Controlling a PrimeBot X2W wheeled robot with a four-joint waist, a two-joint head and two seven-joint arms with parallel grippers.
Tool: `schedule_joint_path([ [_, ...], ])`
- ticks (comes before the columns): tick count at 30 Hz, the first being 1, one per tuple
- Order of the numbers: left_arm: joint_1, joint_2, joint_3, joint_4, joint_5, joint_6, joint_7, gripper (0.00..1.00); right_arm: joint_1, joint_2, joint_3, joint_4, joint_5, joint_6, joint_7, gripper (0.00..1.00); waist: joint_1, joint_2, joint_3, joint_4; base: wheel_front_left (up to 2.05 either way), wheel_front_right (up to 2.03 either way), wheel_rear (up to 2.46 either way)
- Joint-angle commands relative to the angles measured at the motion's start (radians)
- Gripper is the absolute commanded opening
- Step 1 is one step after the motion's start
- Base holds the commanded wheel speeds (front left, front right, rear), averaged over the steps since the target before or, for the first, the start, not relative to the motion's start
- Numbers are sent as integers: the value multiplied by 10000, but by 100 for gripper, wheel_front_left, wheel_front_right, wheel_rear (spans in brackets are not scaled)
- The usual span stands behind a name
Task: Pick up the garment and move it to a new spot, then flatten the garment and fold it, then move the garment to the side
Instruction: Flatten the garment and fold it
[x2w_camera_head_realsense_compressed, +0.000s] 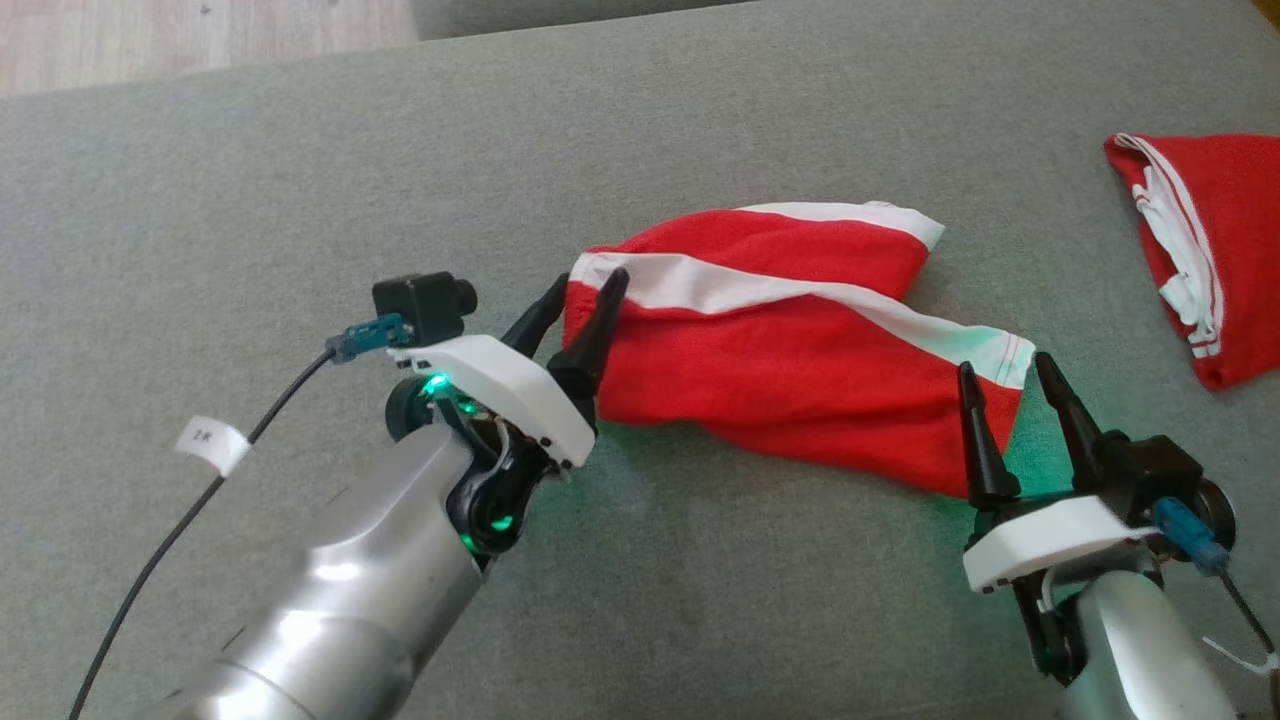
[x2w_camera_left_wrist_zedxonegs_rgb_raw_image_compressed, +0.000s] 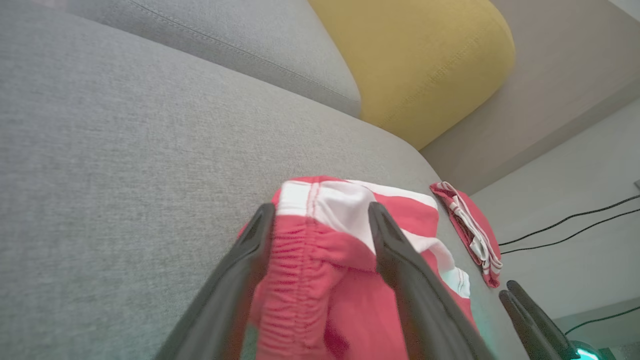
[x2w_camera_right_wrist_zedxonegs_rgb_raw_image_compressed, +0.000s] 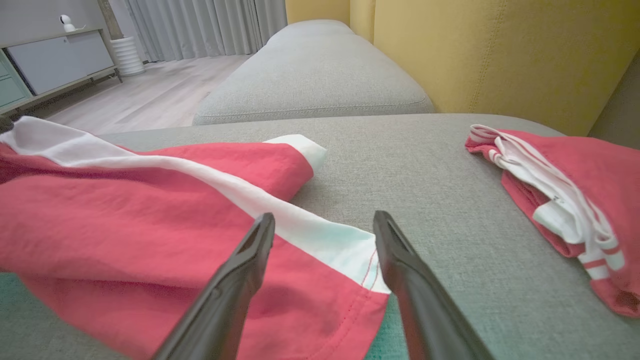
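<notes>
The garment (x2w_camera_head_realsense_compressed: 780, 350) is a pair of red shorts with a white side stripe, lying crumpled across the grey sofa cushion (x2w_camera_head_realsense_compressed: 300, 180). My left gripper (x2w_camera_head_realsense_compressed: 590, 278) is open at its left end. In the left wrist view the gathered waistband (x2w_camera_left_wrist_zedxonegs_rgb_raw_image_compressed: 305, 260) sits between the spread fingers (x2w_camera_left_wrist_zedxonegs_rgb_raw_image_compressed: 235, 280). My right gripper (x2w_camera_head_realsense_compressed: 1004, 364) is open at the right hem corner. Seen from the right wrist, its fingers (x2w_camera_right_wrist_zedxonegs_rgb_raw_image_compressed: 240, 280) straddle the white-striped hem (x2w_camera_right_wrist_zedxonegs_rgb_raw_image_compressed: 345, 250) low over the fabric.
A second red and white garment (x2w_camera_head_realsense_compressed: 1210, 250) lies folded at the cushion's right edge. A yellow backrest (x2w_camera_right_wrist_zedxonegs_rgb_raw_image_compressed: 500, 50) rises behind it. Another grey cushion (x2w_camera_right_wrist_zedxonegs_rgb_raw_image_compressed: 310, 75) and wooden floor (x2w_camera_head_realsense_compressed: 200, 40) lie beyond. A black cable (x2w_camera_head_realsense_compressed: 200, 500) trails from my left arm.
</notes>
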Motion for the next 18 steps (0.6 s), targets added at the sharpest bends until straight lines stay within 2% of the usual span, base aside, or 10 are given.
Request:
schedule_joint_path([
  [1,-527,234,120,-350,-102,-57,-164,91,-346,-41,274,-230,52,-9,-38,100,0,0,-9,35,0,0,0],
  [2,-524,266,24,-421,-185,-57,-218,79,-337,-42,289,-201,69,-9,-38,100,0,0,-19,63,0,0,0],
  [3,-519,296,-77,-498,-272,-57,-254,58,-332,-45,298,-168,97,-9,-38,100,0,0,-25,95,0,0,0],
  [4,-508,326,-172,-559,-370,-57,-273,42,-332,-52,305,-135,120,-9,-38,100,0,0,-34,127,0,0,0],
  [5,-496,362,-270,-609,-461,-57,-287,31,-332,-57,305,-104,135,-9,-38,100,0,0,-47,158,0,0,0],
  [6,-495,411,-366,-634,-528,-57,-312,12,-334,-60,303,-74,145,-9,-38,100,0,0,-60,187,0,0,0],
  [7,-506,466,-463,-636,-557,-57,-366,0,-342,-57,305,-48,152,-9,-38,100,0,0,-75,214,0,0,0],
  [14,-405,626,-972,-612,-815,-57,-997,0,-262,-33,199,19,176,-9,-38,100,0,0,-375,548,0,0,0],
  [18,-187,871,-901,-493,-840,-57,-1922,0,-121,12,148,11,245,-9,-38,100,0,0,-749,865,0,0,0],
])
